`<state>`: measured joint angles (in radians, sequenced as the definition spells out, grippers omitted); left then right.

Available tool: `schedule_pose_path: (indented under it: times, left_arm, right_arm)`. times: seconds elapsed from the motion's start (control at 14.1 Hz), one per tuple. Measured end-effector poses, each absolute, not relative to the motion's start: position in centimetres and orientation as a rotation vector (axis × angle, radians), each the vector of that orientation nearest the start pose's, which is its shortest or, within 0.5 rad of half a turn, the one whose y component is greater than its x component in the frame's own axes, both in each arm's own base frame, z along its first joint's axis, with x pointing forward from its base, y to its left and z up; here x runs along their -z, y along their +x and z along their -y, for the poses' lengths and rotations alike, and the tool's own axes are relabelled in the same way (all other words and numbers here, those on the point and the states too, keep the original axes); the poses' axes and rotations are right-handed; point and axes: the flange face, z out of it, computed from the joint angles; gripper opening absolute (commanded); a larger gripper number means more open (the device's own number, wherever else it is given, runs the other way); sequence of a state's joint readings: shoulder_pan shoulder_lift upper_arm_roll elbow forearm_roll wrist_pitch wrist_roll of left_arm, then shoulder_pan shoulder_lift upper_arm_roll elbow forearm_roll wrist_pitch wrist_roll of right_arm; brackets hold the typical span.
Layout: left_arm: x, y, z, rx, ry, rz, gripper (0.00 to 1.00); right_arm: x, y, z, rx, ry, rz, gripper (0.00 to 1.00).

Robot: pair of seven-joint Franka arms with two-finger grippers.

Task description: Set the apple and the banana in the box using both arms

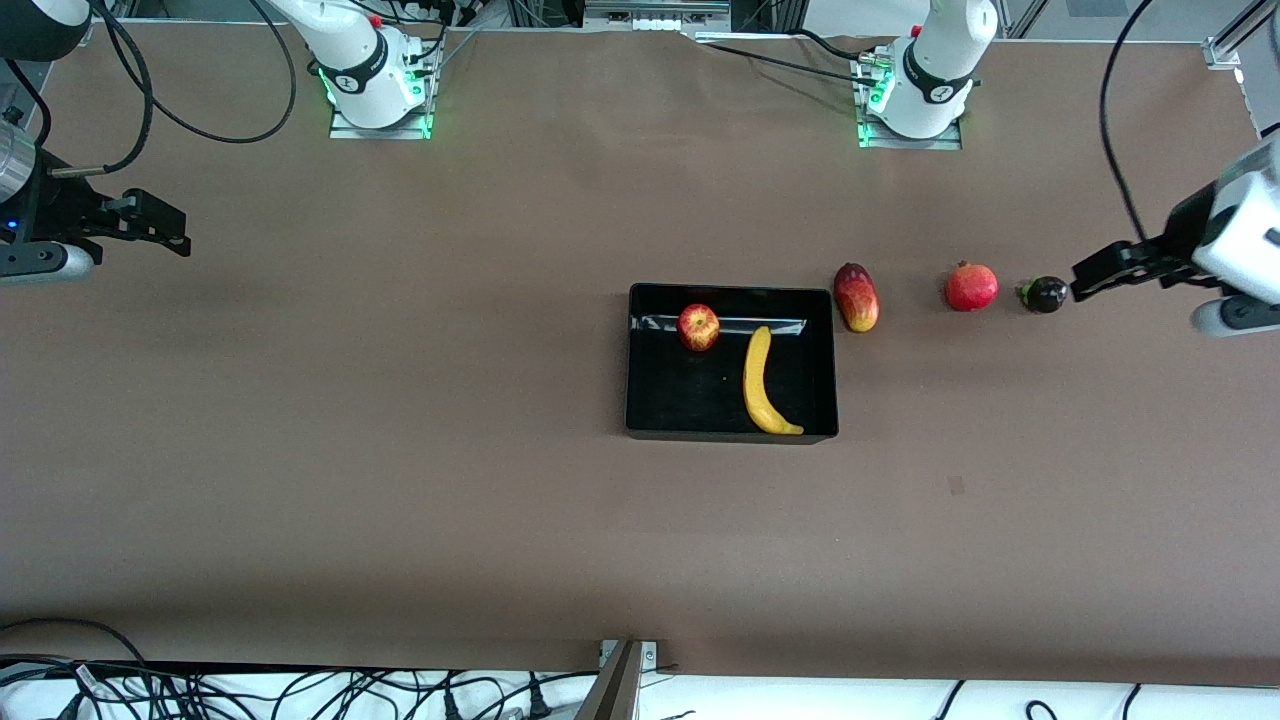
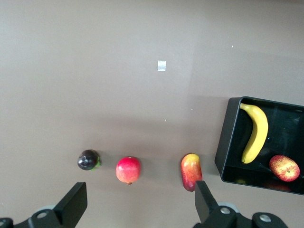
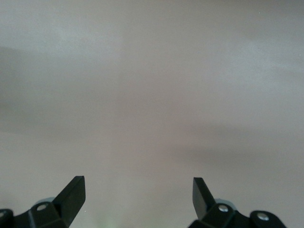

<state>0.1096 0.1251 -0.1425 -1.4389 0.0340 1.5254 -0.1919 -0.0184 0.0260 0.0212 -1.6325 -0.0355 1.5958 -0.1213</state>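
The apple (image 1: 698, 327) and banana (image 1: 762, 383) lie in the box (image 1: 647, 400), well apart from both tools. The left tool (image 1: 1085, 279) and right tool (image 1: 170, 228) hang released and empty over the table (image 1: 400, 450) ends.

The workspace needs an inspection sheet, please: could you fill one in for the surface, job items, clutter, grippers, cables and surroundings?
Surface: brown table, one small pale mark.
Job's things: apple and banana both lie inside the black box, apart from each other.
Clutter: mango beside the box, then pomegranate and a dark round fruit, in a row toward the left arm's end.
Grippers: left gripper open, empty, over that row; right gripper open, empty, over bare table at the right arm's end.
Cables: black cables loop near the bases.
Surroundings: more cables along the front edge.
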Motion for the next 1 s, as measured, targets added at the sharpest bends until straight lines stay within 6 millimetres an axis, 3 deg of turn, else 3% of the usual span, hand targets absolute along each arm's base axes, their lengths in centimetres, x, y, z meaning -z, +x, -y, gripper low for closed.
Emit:
schedule_pose_path:
  times: [0.28, 0.43, 0.64, 1.0]
  left_arm:
    - [-65.7, 56.1, 1.9, 0.032, -3.108, 0.226, 1.00]
    - [-67.0, 54.9, 2.7, 0.040, -3.106, 0.204, 1.00]
    - [-66.8, 54.5, 3.4, 0.004, -3.105, 0.185, 1.00]
    - [-66.4, 54.4, 0.8, -0.036, -3.101, 0.183, 1.00]
  right_arm:
    - [-58.3, 56.2, 0.2, -0.102, -3.165, 0.200, 1.00]
    - [-58.3, 56.2, 0.2, -0.102, -3.165, 0.199, 1.00]
    - [-58.3, 56.2, 0.3, -0.102, -3.165, 0.199, 1.00]
    - [-58.3, 56.2, 0.3, -0.102, -3.165, 0.198, 1.00]
